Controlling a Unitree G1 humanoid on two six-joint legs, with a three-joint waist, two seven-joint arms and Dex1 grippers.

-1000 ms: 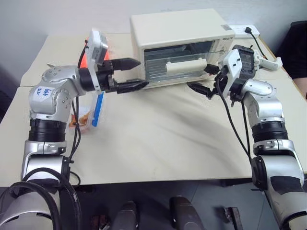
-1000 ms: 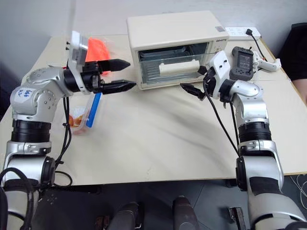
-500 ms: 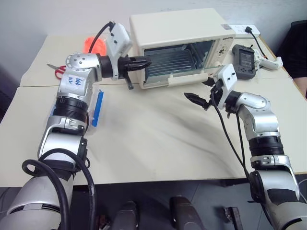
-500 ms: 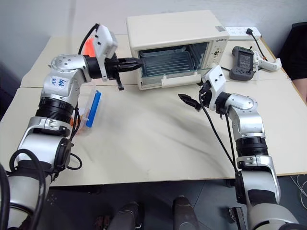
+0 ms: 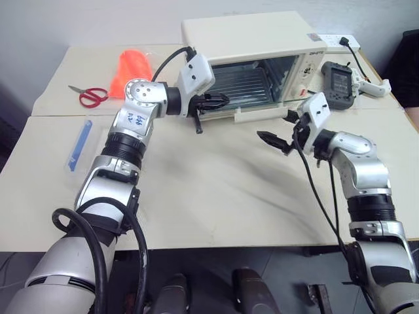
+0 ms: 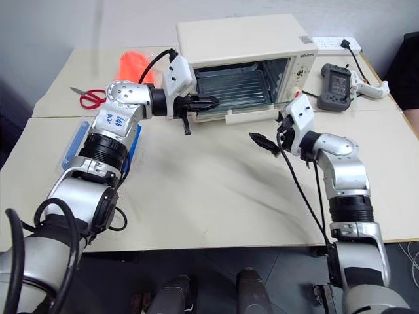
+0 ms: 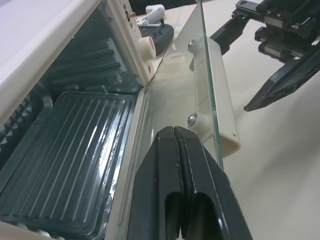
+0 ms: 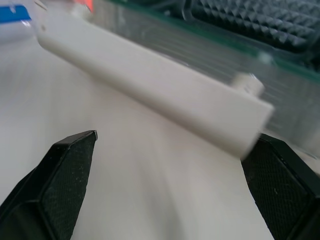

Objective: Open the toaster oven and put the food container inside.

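Observation:
The cream toaster oven stands at the back of the table with its glass door dropped open and the bar handle out front. My left gripper is shut on nothing, at the left end of the oven's mouth beside the door's edge. My right gripper stands open just right of and below the handle, not touching it. The food container, clear with blue strips, lies on the table at the left, partly behind my left arm.
Red scissors and an orange bag lie at the back left. A grey handheld controller and a power strip sit right of the oven. A dark tray lies inside the oven.
The oven door has gone from partly open to dropped open. My left gripper shut and moved right to the oven's mouth. My right gripper sank back from the handle.

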